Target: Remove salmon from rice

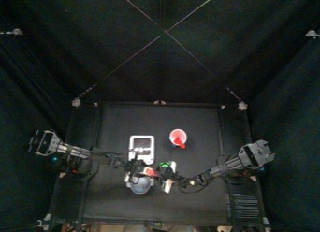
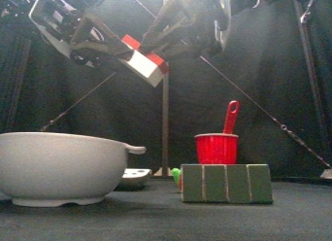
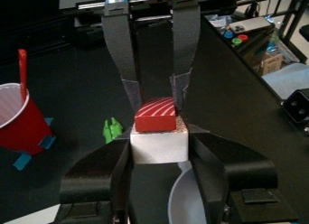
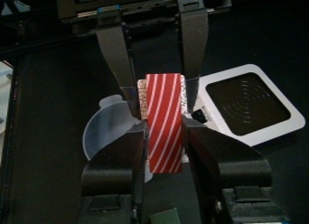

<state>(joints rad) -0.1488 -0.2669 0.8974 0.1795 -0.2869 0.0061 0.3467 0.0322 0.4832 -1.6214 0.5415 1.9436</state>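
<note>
A piece of sushi hangs in the air between both grippers, above the grey bowl [image 2: 58,165]. In the left wrist view my left gripper [image 3: 157,148] is shut on the white rice block [image 3: 154,152], with the red-and-white striped salmon [image 3: 157,115] on top of it. In the right wrist view my right gripper [image 4: 163,142] is shut on the salmon strip [image 4: 163,119]. The salmon still lies against the rice. In the front view the sushi [image 2: 143,58] tilts high up at the left of the middle.
A red cup [image 2: 216,148] with a red utensil [image 2: 231,117] stands behind a row of green blocks [image 2: 227,183]. A white square device [image 4: 248,101] lies beside the bowl [image 4: 111,128]. A small green thing [image 3: 115,130] lies near the cup.
</note>
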